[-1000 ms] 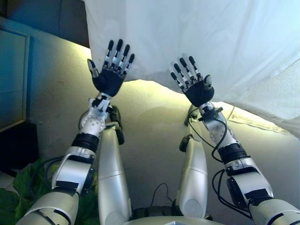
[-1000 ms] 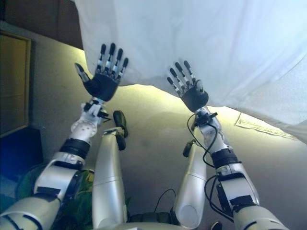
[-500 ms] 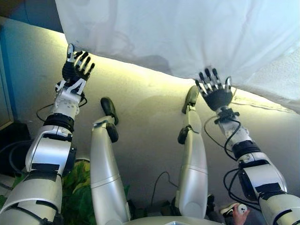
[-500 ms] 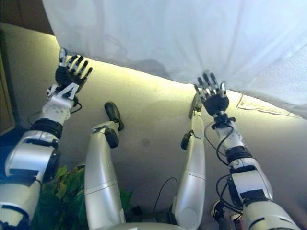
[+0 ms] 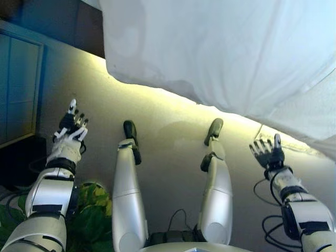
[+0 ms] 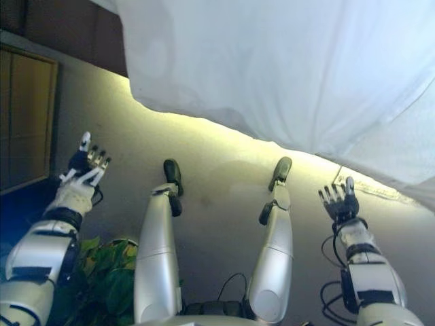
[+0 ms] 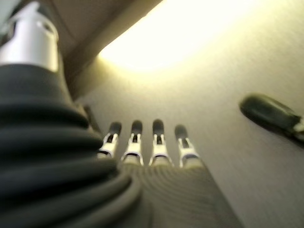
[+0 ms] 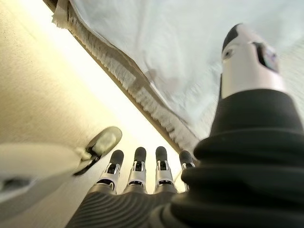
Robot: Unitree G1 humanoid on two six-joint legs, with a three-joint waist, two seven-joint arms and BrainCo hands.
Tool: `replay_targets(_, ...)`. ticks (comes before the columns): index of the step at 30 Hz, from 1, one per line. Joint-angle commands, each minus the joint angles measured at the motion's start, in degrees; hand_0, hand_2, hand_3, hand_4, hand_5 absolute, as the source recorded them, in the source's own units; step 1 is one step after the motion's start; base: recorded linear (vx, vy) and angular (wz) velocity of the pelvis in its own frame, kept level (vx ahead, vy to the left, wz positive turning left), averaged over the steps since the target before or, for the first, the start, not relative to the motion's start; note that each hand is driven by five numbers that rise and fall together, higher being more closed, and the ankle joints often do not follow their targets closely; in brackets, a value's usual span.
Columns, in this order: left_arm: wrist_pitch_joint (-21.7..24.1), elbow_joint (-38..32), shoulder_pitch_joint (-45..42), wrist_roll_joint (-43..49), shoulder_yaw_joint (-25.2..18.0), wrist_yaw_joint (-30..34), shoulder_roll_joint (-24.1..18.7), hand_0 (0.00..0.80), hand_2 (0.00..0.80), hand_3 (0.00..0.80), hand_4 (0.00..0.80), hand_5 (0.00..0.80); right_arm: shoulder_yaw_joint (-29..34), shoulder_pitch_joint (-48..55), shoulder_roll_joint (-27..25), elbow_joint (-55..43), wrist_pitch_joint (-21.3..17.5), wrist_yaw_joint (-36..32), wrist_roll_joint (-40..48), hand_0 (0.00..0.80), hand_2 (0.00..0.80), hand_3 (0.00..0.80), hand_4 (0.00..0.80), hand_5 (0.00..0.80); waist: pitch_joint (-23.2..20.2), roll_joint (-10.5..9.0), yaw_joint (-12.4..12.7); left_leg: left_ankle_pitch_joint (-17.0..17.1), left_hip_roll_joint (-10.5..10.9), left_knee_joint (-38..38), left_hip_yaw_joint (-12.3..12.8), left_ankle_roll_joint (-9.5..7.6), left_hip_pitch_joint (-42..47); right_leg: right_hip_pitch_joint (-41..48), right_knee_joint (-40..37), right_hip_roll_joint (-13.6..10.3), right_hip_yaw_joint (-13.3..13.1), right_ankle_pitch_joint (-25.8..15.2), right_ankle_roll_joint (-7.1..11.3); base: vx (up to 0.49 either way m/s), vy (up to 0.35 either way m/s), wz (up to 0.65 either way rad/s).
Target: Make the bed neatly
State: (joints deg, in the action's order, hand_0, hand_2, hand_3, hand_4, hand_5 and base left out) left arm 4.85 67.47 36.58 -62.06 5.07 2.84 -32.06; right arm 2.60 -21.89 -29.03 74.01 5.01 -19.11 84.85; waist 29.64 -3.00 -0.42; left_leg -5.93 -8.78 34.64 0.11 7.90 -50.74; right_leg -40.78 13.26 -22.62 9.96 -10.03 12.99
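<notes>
A white bed sheet [image 5: 220,52] hangs over the edge of the bed and fills the top and right of the eye views. My left hand [image 5: 69,128] is low at the left, well away from the sheet, its fingers [image 7: 135,142] straight and holding nothing. On the right my right hand [image 5: 268,154] is below the sheet's hanging edge, open too, with its fingers [image 8: 137,168] straight and apart from the cloth. The right wrist view shows the sheet [image 8: 190,61] with a fringed hem [image 8: 118,71] above the hand.
A dark cabinet [image 5: 18,89] stands at the far left beside my left hand. A green leafy plant [image 5: 92,210] lies on the floor at the lower left. The grey floor [image 5: 168,131] runs under the sheet, lit yellow along the bed's edge.
Both hands have dropped and spread outward, away from the sheet's hanging edge. The whole picture has shifted, so the camera has moved too.
</notes>
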Motion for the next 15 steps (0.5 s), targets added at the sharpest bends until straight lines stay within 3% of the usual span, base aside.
replay_targets(1, 3.95, -1.00, -3.80, 6.33, -3.80, 0.82, 0.73, 0.000, 0.000, 0.000, 0.000, 0.000, 3.92, 7.66, -0.32, 1.30, -1.18, -3.70, -2.23, 0.000, 0.000, 0.000, 0.000, 0.000, 0.16, 1.31, 0.36, 5.39, 2.60, -10.59, 1.72, -2.44, 8.09, 4.36, 2.99, 0.62, -0.90, 0.20, -2.05, 0.032, -0.267, 0.29)
replay_targets(6, 4.96, -4.40, -13.24, 7.82, -6.80, 3.63, 5.42, 0.000, 0.000, 0.000, 0.000, 0.000, 6.88, 14.07, 2.95, 1.41, 0.02, -8.57, -3.95, 0.000, 0.000, 0.000, 0.000, 0.000, 0.05, 0.61, 1.17, 5.32, 2.08, -16.53, 1.83, -2.25, 24.28, 19.90, -2.55, 3.10, -0.24, 1.28, -2.01, 0.095, -0.203, 0.14)
replay_targets(11, 5.76, -6.81, -22.18, 10.51, -7.94, 6.64, 10.39, 0.000, 0.000, 0.000, 0.000, 0.000, 6.84, 20.42, 8.05, -1.71, -4.75, -11.71, -8.96, 0.000, 0.000, 0.000, 0.000, 0.000, -8.67, 0.98, 1.40, 7.70, 1.42, -27.48, 4.18, -2.04, 36.94, 30.33, -8.49, 4.31, 0.80, 1.49, -1.95, 0.212, -0.079, 0.07)
replay_targets(15, 5.26, -14.23, -27.33, 16.11, -4.94, 8.22, 12.58, 0.000, 0.000, 0.000, 0.000, 0.000, 1.75, 24.91, 11.20, -12.04, -10.09, -12.49, -14.05, 0.000, 0.000, 0.000, 0.000, 0.000, -15.02, 1.87, 1.83, 12.21, 2.03, -38.43, 5.94, -1.83, 43.94, 35.96, -10.87, 6.50, 2.27, 2.78, -1.71, 0.128, -0.013, 0.03)
